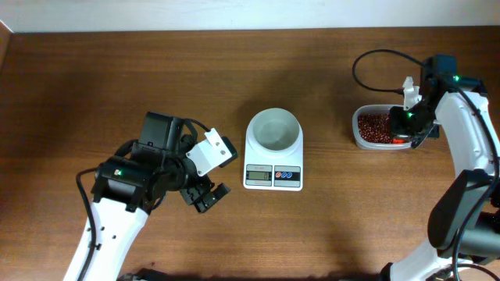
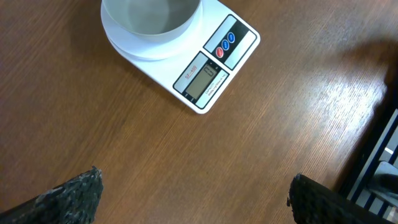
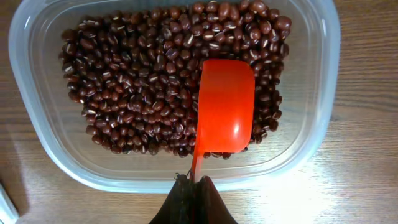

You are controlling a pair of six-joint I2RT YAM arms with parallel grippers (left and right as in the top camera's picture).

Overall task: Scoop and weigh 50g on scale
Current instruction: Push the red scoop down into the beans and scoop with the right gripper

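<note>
On the left, the left gripper (image 2: 196, 205) hangs over the table (image 1: 156, 70), jaws spread wide, holding nothing, near the scale (image 1: 273, 165). In the centre, the scale's white bowl (image 1: 273, 129) looks empty; display too small to read. On the right, the right gripper (image 3: 194, 196) is clenched on the thin handle of an orange-red scoop (image 3: 225, 106), whose cup rests on the beans (image 3: 137, 81) inside the clear tub (image 3: 37, 130). No beans are in the bowl. The cup seems empty, tho it is not sure which side faces up. Step in hand, prob.: the first scoop. Next move calls for digging the cup under the beans, lifting it level & carrying it left to the bowl w/o spilling.
</note>
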